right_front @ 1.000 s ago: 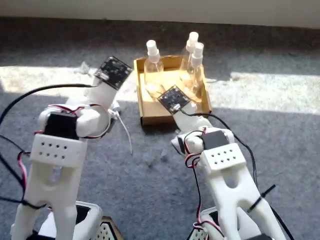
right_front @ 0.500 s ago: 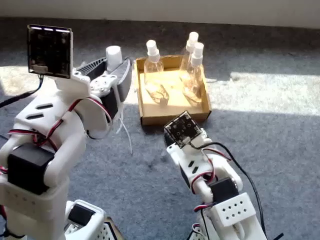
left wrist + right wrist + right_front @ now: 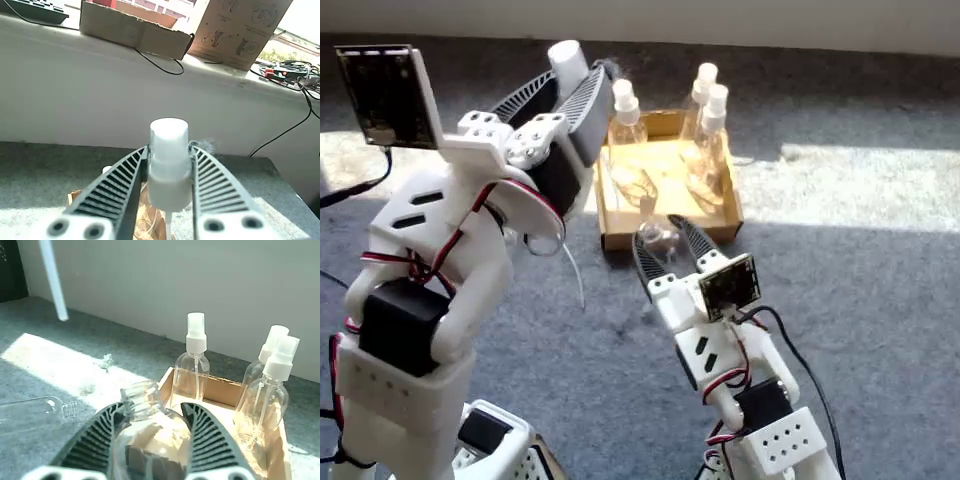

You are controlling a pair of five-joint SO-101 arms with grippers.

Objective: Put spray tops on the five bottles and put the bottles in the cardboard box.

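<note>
**Spray top in one claw, bare bottle in the other**

Over at 10 o'clock from the middle of the high view, the left gripper is raised well above the floor. Its ribbed fingers are pinched tight on a white spray top, with the cap poking out past the tips. The thin dip tube dangles free beneath it, touching nothing.

Down at 6 o'clock from the cardboard box we have the right gripper, just off the box's near wall. It's clamped on an uncapped bottle, one finger pressed to each shoulder of the clear body. The threaded neck sticks out beyond the tips and points to 12 o'clock, toward the box.

The box sits at 12 o'clock from the middle of the high view, on the grey carpet, half in a band of sunlight. Three capped bottles stand upright inside it. One bottle is in the 11 o'clock corner. A second bottle and a third bottle stand close together at 1 o'clock, whether touching I cannot tell.

The right wrist view also catches what looks like a clear bottle lying on its side on the carpet, well apart from the box.
</note>
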